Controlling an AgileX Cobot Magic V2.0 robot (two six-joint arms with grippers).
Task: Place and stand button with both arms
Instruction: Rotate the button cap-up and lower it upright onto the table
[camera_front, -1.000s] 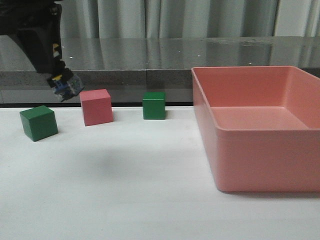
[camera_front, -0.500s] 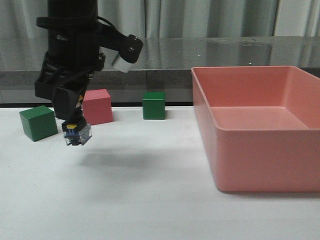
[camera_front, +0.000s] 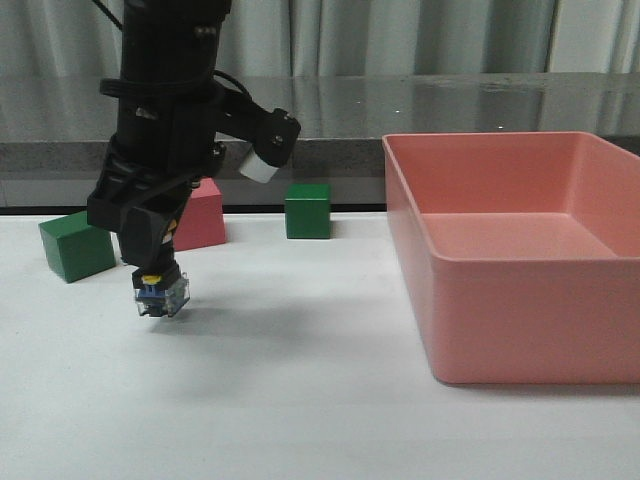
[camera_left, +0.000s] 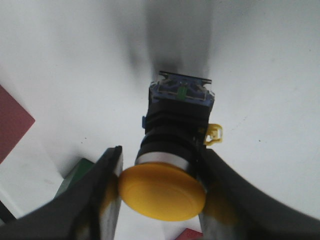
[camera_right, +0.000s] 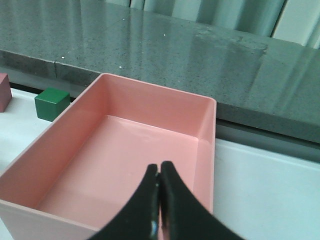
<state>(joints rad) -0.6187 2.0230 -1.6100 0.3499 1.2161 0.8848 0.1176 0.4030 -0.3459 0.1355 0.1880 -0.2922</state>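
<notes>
Between left hand fingers, prob. clamped: button

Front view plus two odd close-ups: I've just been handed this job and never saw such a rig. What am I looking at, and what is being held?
It is a robot with two black arms, each ending in a two-finger gripper. The front view looks forward over the white table. The other two pictures come from cameras on the wrists.

In the front view the left gripper holds a button low over the table, yellow cap up. The left wrist view shows that button between the fingers.

The right gripper is shut on nothing above a pink bin, which looks empty.

On the table: two green cubes, a pink cube partly behind the arm, and the bin.
</notes>
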